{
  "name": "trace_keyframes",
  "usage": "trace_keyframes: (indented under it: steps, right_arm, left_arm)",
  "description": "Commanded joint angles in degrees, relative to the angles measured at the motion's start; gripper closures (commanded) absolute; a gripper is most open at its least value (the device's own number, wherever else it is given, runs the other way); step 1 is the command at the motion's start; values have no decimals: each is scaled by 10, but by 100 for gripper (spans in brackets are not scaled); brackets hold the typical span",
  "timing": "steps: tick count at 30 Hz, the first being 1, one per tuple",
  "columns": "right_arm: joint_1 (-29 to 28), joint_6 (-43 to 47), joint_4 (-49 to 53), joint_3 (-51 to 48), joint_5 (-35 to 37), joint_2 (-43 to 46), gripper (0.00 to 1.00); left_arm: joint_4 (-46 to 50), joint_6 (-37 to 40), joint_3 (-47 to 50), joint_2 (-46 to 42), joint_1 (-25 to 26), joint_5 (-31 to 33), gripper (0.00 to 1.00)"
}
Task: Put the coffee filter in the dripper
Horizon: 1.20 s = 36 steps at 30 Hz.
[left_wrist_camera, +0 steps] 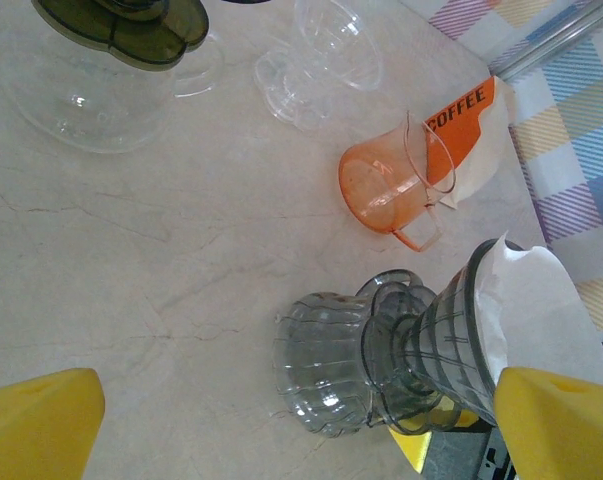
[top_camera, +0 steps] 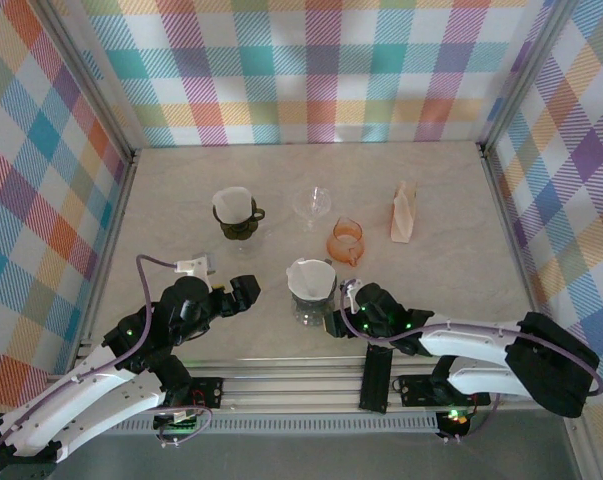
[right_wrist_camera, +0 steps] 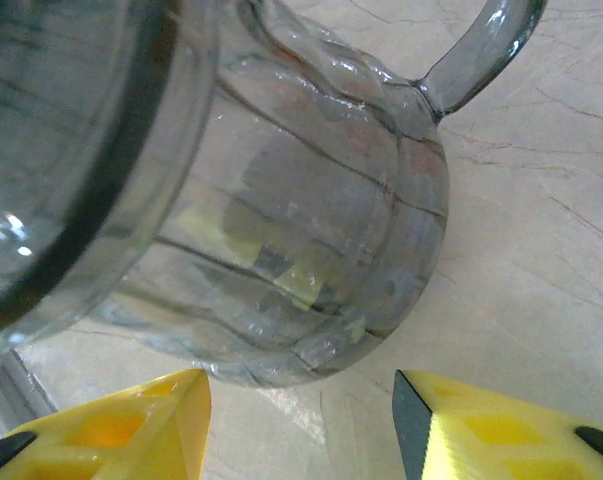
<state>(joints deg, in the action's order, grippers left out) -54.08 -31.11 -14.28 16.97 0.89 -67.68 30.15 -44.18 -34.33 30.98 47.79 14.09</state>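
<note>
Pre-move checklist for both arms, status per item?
1. Filter sits in grey dripper: ok.
2. Grey dripper upright on glass server: ok.
3. Left gripper open, empty: ok.
4. Right gripper open, empty: ok.
5. Right gripper off the glass server: cannot tell, very close.
6. Orange cup apart from the glass server: ok.

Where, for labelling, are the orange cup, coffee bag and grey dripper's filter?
orange cup [left_wrist_camera: 376, 195], left wrist view, wall.
coffee bag [left_wrist_camera: 459, 108], left wrist view, orange label.
grey dripper's filter [left_wrist_camera: 541, 300], left wrist view, paper side.
</note>
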Motion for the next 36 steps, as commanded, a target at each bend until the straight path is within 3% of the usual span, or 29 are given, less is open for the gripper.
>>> trace_keyframes:
  steps: [1,19,36]
  right_arm:
    - [-4,-9,-58,6,9,-23,48]
    - [-2,23,-148,111,58,-195,49]
    - [45,36,-139,268,22,-352,51]
  left_arm:
    - [8,-5,-11,-9,-5,9,0]
    - [36,-5,-1,-66,-4,30,0]
    - [50,-4,4,-87,-5,38,0]
